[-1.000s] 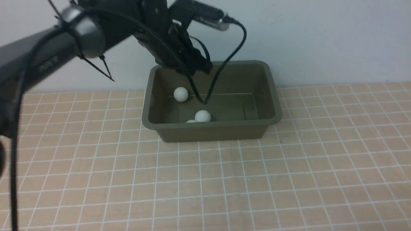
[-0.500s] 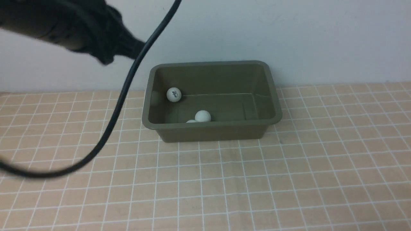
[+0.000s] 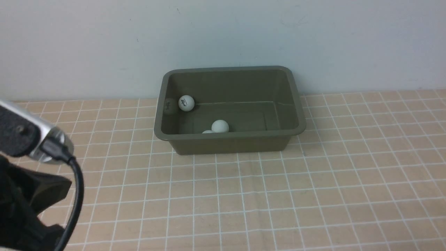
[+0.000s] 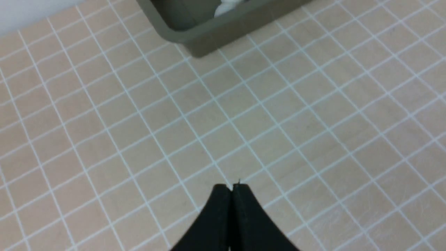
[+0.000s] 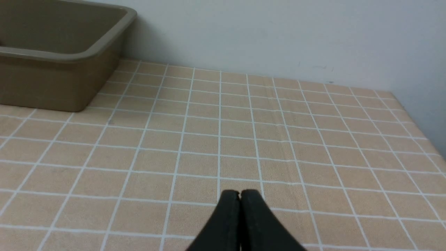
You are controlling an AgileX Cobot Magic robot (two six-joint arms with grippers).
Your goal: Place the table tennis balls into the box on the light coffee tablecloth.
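The olive-green box stands on the light coffee tablecloth against the back wall. Three white table tennis balls lie inside it: one with a dark logo by the left wall, one near the front wall, and a third mostly hidden behind the front rim. The left arm's wrist sits at the lower left of the front view. My left gripper is shut and empty above bare cloth, the box corner ahead of it. My right gripper is shut and empty, the box far off.
A pale wall runs behind the box. The cloth's right edge shows in the right wrist view. A black cable hangs from the left wrist camera.
The left arm has pulled back from over the box to the lower left. The logo ball has rolled leftwards to the box's left wall.
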